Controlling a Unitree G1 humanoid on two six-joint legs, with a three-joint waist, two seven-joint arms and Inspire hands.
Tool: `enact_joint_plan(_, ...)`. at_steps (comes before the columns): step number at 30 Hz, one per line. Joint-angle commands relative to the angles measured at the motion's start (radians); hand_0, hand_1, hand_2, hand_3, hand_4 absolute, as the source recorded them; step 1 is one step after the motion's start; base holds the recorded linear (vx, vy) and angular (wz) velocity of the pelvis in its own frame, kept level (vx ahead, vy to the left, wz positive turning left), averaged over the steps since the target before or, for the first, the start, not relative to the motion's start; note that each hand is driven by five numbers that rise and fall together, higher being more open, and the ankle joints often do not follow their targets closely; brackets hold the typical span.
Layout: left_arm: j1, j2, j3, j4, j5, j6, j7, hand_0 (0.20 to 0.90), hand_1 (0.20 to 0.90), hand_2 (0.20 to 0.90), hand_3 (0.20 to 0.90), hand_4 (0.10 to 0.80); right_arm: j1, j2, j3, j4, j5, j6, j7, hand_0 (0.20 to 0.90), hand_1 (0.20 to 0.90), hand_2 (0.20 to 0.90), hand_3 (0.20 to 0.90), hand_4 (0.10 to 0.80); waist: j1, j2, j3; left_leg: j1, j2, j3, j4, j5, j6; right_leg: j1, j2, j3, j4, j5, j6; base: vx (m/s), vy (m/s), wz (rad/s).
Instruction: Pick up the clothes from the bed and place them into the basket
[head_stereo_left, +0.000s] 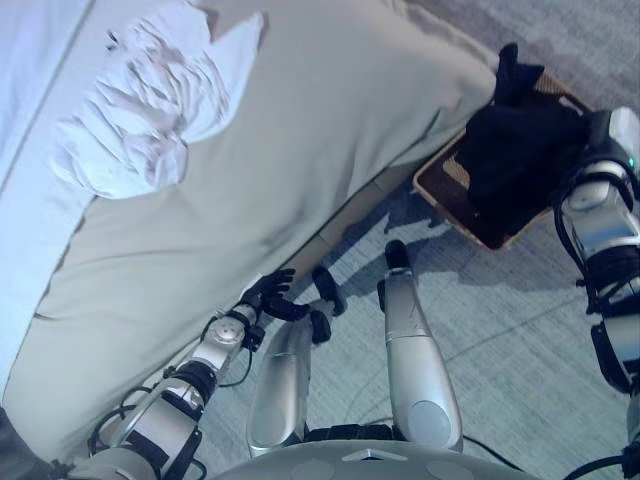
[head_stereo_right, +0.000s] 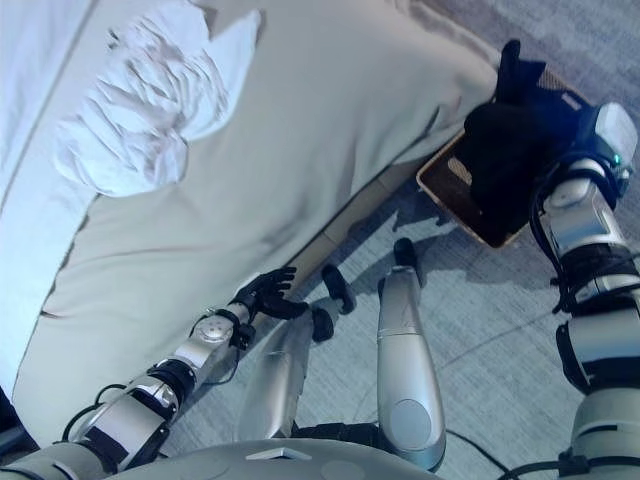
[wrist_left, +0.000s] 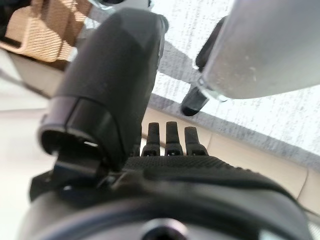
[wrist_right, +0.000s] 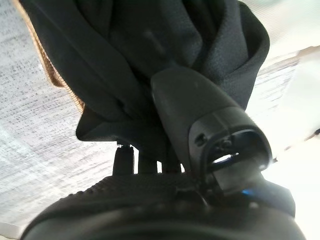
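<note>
Your left hand (head_stereo_left: 268, 296) hangs nearest, low at the bed's edge, fingers relaxed and holding nothing. From there, the beige bed (head_stereo_left: 330, 130) fills most of what you see, with a crumpled white garment (head_stereo_left: 150, 95) lying on its far part. Beside the bed, on the floor, the wicker basket (head_stereo_right: 440, 185) sits under a black garment (head_stereo_left: 520, 150), which your right hand (wrist_right: 200, 107) grips with curled fingers.

Left hand (wrist_left: 150, 165) dark across the lower frame, thumb rising at centre left, fingers straight in a short row beside it, woven basket (wrist_left: 47, 35) at upper left, grey carpet floor (wrist_left: 260, 120) at right.
</note>
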Motion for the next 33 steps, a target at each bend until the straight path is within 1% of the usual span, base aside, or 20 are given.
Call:
enact_joint_plan(1,0.076,0.051,0.041,-0.025,-0.04,0.0,0.012,0.9,0.9,0.9,0.9,0.8,-0.103,-0.054,0.008,0.027,0.033,-0.019,-0.073,0.9,0.9,0.9,0.9,0.8,-0.019,0.04,0.006,-0.072,-0.026,-0.031,0.214,-0.168,0.047,0.025,-0.043,-0.119,-0.005,-0.05,-0.071,-0.013,0.015,-0.07)
enact_joint_plan(2,0.082,0.053,0.038,-0.039,-0.04,-0.001,0.011,0.9,0.9,0.9,0.9,0.8,-0.104,-0.059,0.001,0.055,0.036,-0.036,-0.075,0.9,0.9,0.9,0.9,0.8,-0.014,0.045,0.006,-0.084,-0.026,-0.032,0.215,-0.166,0.049,0.012,-0.044,-0.119,0.0,-0.049,-0.07,-0.011,-0.002,-0.1)
enact_joint_plan(6,0.092,0.062,0.024,-0.082,-0.048,-0.001,-0.001,0.9,0.9,0.9,0.9,0.8,-0.063,-0.073,-0.035,0.085,0.053,-0.047,-0.087,0.9,0.9,0.9,0.9,0.8,-0.004,0.051,0.006,-0.094,-0.03,-0.038,0.191,-0.147,0.047,0.004,-0.048,-0.126,-0.013,-0.033,-0.062,0.002,0.003,0.02)
enact_joint_plan(7,0.09,0.064,0.023,-0.087,-0.049,0.003,-0.005,0.9,0.9,0.9,0.9,0.8,-0.051,-0.076,-0.048,0.084,0.054,-0.048,-0.084,0.9,0.9,0.9,0.9,0.8,-0.003,0.049,0.006,-0.088,-0.033,-0.039,0.18,-0.142,0.046,0.011,-0.048,-0.128,-0.023,-0.028,-0.059,0.015,0.023,0.09)
enact_joint_plan(12,0.105,0.069,0.017,-0.105,-0.07,-0.006,-0.001,0.9,0.9,0.9,0.9,0.8,0.061,-0.087,-0.134,0.001,0.116,-0.124,-0.109,0.9,0.9,0.9,0.9,0.8,-0.006,0.029,0.006,-0.029,-0.047,-0.047,0.072,-0.094,0.027,0.078,-0.043,-0.134,-0.115,0.015,-0.045,0.02,0.074,0.09)
enact_joint_plan(15,0.113,0.067,0.027,-0.103,-0.085,-0.003,0.014,0.9,0.9,0.9,0.9,0.8,0.143,-0.073,-0.194,-0.102,0.118,-0.124,-0.116,0.9,0.9,0.9,0.9,0.8,-0.01,0.007,0.006,0.031,-0.053,-0.051,0.001,-0.067,0.018,0.141,-0.039,-0.137,-0.19,0.045,-0.032,-0.002,0.105,0.01)
enact_joint_plan(16,0.108,0.067,0.038,-0.101,-0.09,0.0,0.019,0.9,0.9,0.9,0.9,0.8,0.167,-0.067,-0.212,-0.138,0.115,-0.13,-0.109,0.9,0.9,0.9,0.9,0.8,-0.011,-0.006,0.006,0.035,-0.055,-0.04,-0.033,-0.029,0.023,0.15,-0.041,-0.142,-0.237,0.09,-0.034,-0.08,0.108,-0.02)
enact_joint_plan(18,0.11,0.068,0.053,-0.098,-0.099,0.011,0.022,0.9,0.9,0.9,0.9,0.8,0.213,-0.054,-0.239,-0.199,0.121,-0.142,-0.105,0.9,0.9,0.9,0.9,0.8,-0.011,-0.021,0.006,0.072,-0.058,-0.044,-0.069,-0.018,0.021,0.189,-0.039,-0.145,-0.275,0.104,-0.028,-0.032,0.117,0.0)
enact_joint_plan(20,0.121,0.067,0.087,-0.079,-0.117,0.021,0.038,0.9,0.9,0.9,0.9,0.8,0.298,-0.016,-0.287,-0.311,0.091,-0.162,-0.094,0.9,0.9,0.9,0.9,0.8,-0.01,-0.058,0.006,0.143,-0.059,-0.057,-0.132,0.001,0.019,0.272,-0.031,-0.15,-0.338,0.124,-0.016,0.019,0.121,0.04)
enact_joint_plan(21,0.122,0.061,0.099,-0.07,-0.116,0.027,0.048,0.9,0.9,0.9,0.9,0.8,0.332,0.001,-0.302,-0.347,0.088,-0.192,-0.096,0.9,0.9,0.9,0.9,0.8,-0.007,-0.072,0.006,0.171,-0.058,-0.06,-0.165,0.012,0.019,0.302,-0.031,-0.155,-0.366,0.135,-0.008,0.003,0.101,0.05)
enact_joint_plan(22,0.128,0.06,0.114,-0.068,-0.113,0.036,0.05,0.9,0.9,0.9,0.9,0.8,0.367,0.022,-0.321,-0.39,0.08,-0.221,-0.092,0.9,0.9,0.9,0.9,0.8,-0.002,-0.083,0.006,0.195,-0.059,-0.066,-0.194,0.023,0.02,0.331,-0.033,-0.162,-0.389,0.145,-0.001,0.002,0.079,0.05)
enact_joint_plan(23,0.133,0.06,0.121,-0.065,-0.111,0.039,0.052,0.9,0.9,0.9,0.9,0.8,0.386,0.039,-0.327,-0.43,0.069,-0.218,-0.088,0.9,0.9,0.9,0.9,0.8,0.001,-0.09,0.003,0.209,-0.059,-0.071,-0.212,0.029,0.021,0.348,-0.032,-0.164,-0.403,0.15,0.003,0.016,0.092,0.13)
enact_joint_plan(24,0.145,0.06,0.131,-0.057,-0.11,0.044,0.054,0.9,0.9,0.9,0.9,0.8,0.414,0.066,-0.332,-0.488,0.037,-0.239,-0.076,0.9,0.9,0.9,0.9,0.8,0.01,-0.102,-0.011,0.228,-0.061,-0.078,-0.242,0.038,0.022,0.372,-0.031,-0.167,-0.427,0.158,0.009,0.051,0.091,0.23)
enact_joint_plan(25,0.161,0.059,0.144,-0.044,-0.109,0.045,0.055,0.9,0.9,0.9,0.9,0.8,0.44,0.093,-0.328,-0.552,-0.013,-0.245,-0.063,0.9,0.9,0.9,0.9,0.8,0.02,-0.115,-0.029,0.251,-0.065,-0.088,-0.272,0.047,0.023,0.401,-0.032,-0.171,-0.454,0.167,0.018,0.065,0.104,0.25)
enact_joint_plan(27,0.183,0.056,0.17,-0.018,-0.108,0.041,0.054,0.9,0.9,0.9,0.9,0.8,0.463,0.119,-0.308,-0.614,-0.092,-0.232,-0.038,0.9,0.9,0.9,0.9,0.8,0.039,-0.135,-0.056,0.282,-0.07,-0.101,-0.31,0.054,0.026,0.44,-0.037,-0.18,-0.489,0.178,0.029,0.062,0.107,0.19)
enact_joint_plan(31,0.222,0.046,0.19,0.013,-0.092,0.043,0.053,0.9,0.9,0.9,0.9,0.8,0.443,0.115,-0.258,-0.61,-0.149,-0.246,0.025,0.9,0.9,0.9,0.9,0.8,0.089,-0.16,-0.098,0.33,-0.079,-0.135,-0.358,0.066,0.031,0.509,-0.052,-0.206,-0.545,0.196,0.044,0.062,0.115,0.34)
enact_joint_plan(33,0.236,0.046,0.196,0.034,-0.089,0.038,0.044,0.9,0.9,0.9,0.9,0.8,0.418,0.113,-0.225,-0.597,-0.16,-0.242,0.081,0.9,0.9,0.9,0.9,0.8,0.117,-0.173,-0.115,0.343,-0.087,-0.153,-0.359,0.064,0.035,0.536,-0.063,-0.222,-0.56,0.2,0.049,0.066,0.12,0.39)
